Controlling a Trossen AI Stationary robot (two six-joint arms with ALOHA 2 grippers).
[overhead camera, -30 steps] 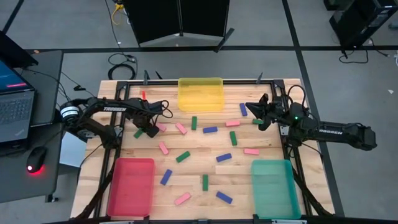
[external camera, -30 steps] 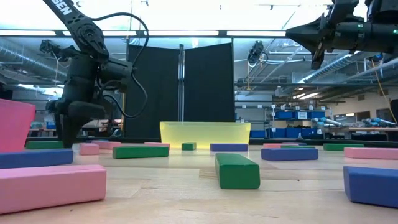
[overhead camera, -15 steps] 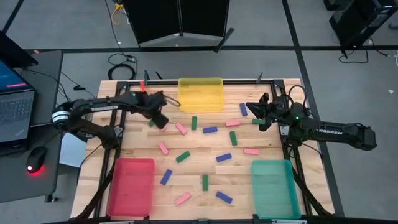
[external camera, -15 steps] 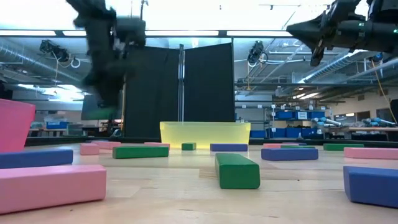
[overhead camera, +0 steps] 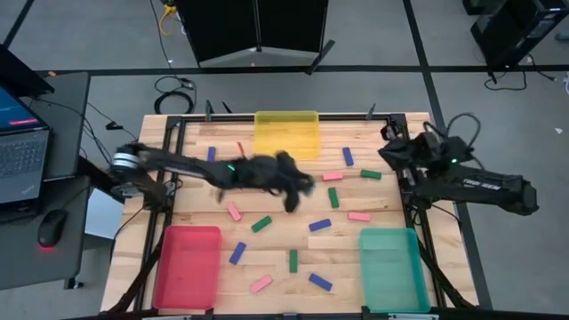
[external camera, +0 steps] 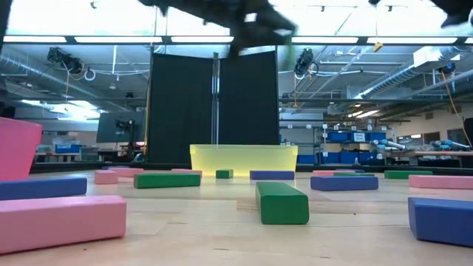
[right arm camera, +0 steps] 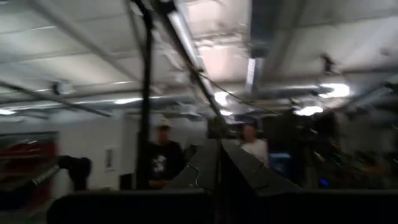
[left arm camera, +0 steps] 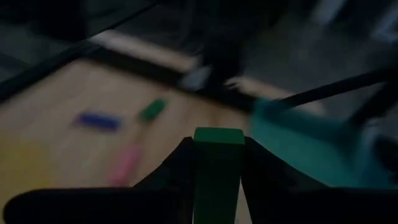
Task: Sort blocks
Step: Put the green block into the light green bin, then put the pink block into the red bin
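wooden surface (overhead camera: 204,213) carries three trays: a yellow tray (overhead camera: 286,134) at the far edge, a red tray (overhead camera: 187,267) at the near left corner, a teal tray (overhead camera: 392,268) at the near right corner. pink, blue and green blocks lie scattered between them, for example a green block (overhead camera: 333,197) right of centre, a blue block (overhead camera: 320,226) near the middle and a pink block (overhead camera: 261,284) near the front edge.

left hand (overhead camera: 290,194) reaches across the middle of the surface, above the scattered blocks (the arm appears blurred). its fingers (left arm camera: 177,168) are closed narrowly on a held green block (left arm camera: 217,171), which stands upright between them in the left wrist view. the teal tray (left arm camera: 305,140) shows beyond the held block in that view.

right hand (overhead camera: 391,153) sits at the far right edge of the surface, raised above it, fingers (right arm camera: 239,168) pressed together and holding nothing. the right wrist view looks into the room, where two persons (right arm camera: 163,155) stand in the background.

in the low view, another green block (external camera: 281,202) lies in the foreground in front of the yellow tray (external camera: 244,159).
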